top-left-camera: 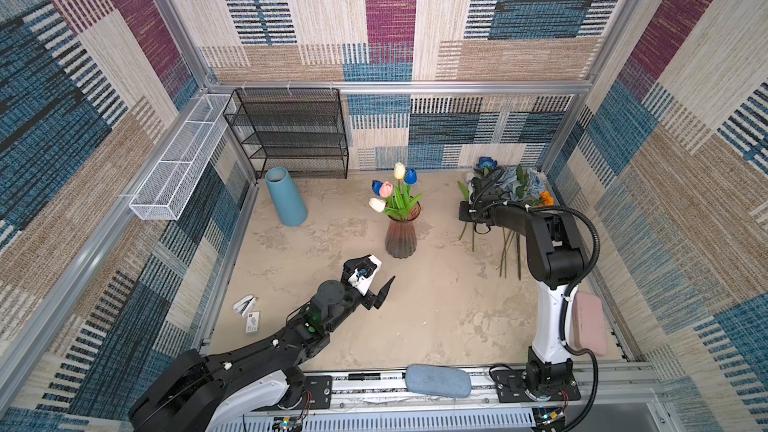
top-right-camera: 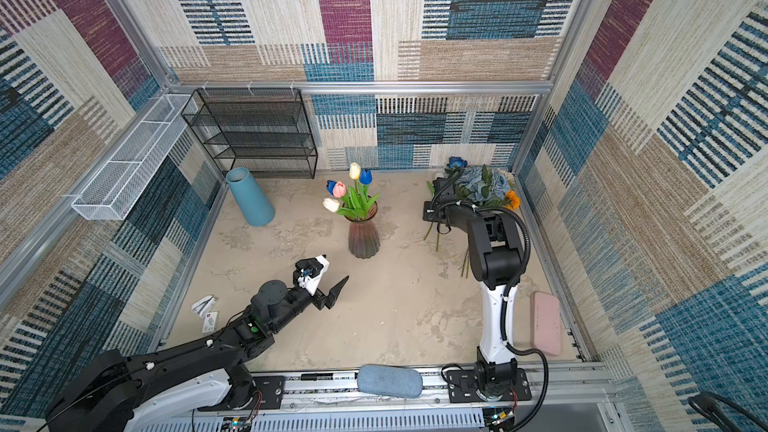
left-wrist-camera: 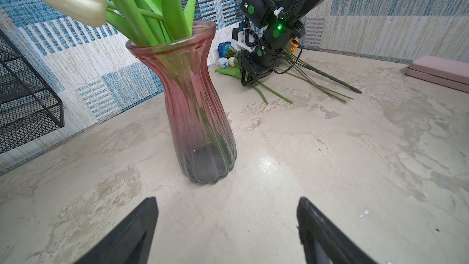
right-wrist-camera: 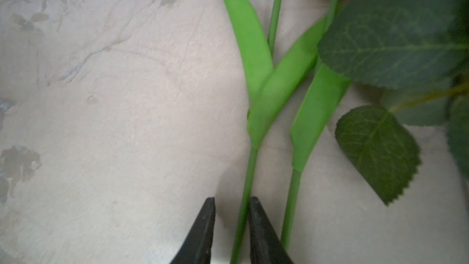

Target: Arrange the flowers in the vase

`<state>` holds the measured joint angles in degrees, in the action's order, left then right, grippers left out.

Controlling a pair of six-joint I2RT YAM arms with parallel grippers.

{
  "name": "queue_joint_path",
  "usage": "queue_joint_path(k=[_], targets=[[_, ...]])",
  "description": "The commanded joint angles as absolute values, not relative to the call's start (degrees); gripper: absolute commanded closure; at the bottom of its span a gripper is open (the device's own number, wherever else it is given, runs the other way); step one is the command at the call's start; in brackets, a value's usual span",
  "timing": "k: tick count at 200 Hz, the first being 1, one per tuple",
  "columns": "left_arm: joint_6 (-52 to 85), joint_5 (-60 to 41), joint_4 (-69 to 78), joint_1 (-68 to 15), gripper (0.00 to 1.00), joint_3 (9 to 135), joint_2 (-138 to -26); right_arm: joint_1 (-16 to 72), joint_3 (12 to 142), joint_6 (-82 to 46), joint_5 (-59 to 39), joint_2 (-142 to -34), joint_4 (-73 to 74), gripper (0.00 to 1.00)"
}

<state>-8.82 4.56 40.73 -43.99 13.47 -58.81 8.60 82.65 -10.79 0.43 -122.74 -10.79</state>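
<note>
Now a flat-lying stem [right-wrist-camera: 250, 173] is straddled by the right gripper [right-wrist-camera: 232, 198], jaws narrow but unshut, well right of the vase [top-left-camera: 401, 234]; the left gripper [left-wrist-camera: 227, 198] is seen wide, empty.

Right gripper [right-wrist-camera: 232, 199]: jaws slightly apart, astride one green tulip stem [right-wrist-camera: 250, 166]. Second stem [right-wrist-camera: 292, 194] just beside the gripper, dark leaves [right-wrist-camera: 375, 148] farther off.

Robot test cell, aluminium frame [top-left-camera: 415, 87], carpet-lined walls [top-left-camera: 311, 2]

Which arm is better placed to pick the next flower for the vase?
Right. The right gripper straddles a tulip stem lying on the table; the left gripper hovers open, empty, near the vase.
</note>
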Motion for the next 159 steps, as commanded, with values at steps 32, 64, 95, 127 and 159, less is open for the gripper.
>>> queue_joint_path(k=[32, 64, 95, 127, 159], targets=[[-10.04, 5.19, 40.74, -43.95, 0.11, 14.14, -59.06, 9.31, 83.65, -10.63, -1.16, -123.83, -11.33, 0.84], [-10.18, 5.27, 40.5, -43.95, 0.12, 14.15, -58.89, 11.07, 83.83, -9.52, -2.64, -123.61, -11.9, 0.92], [-10.37, 5.62, 40.19, -43.95, 0.11, 14.24, -58.76, 14.14, 83.63, -7.91, -4.22, -121.99, -15.49, 0.96], [-10.54, 5.71, 39.65, -43.99, 0.11, 14.31, -58.54, 15.48, 78.85, -8.61, -6.56, -117.77, -17.67, 0.98], [-10.73, 5.82, 39.78, -43.95, 0.11, 14.44, -58.99, 15.72, 75.07, -10.17, -11.24, -113.58, -20.02, 0.95]])
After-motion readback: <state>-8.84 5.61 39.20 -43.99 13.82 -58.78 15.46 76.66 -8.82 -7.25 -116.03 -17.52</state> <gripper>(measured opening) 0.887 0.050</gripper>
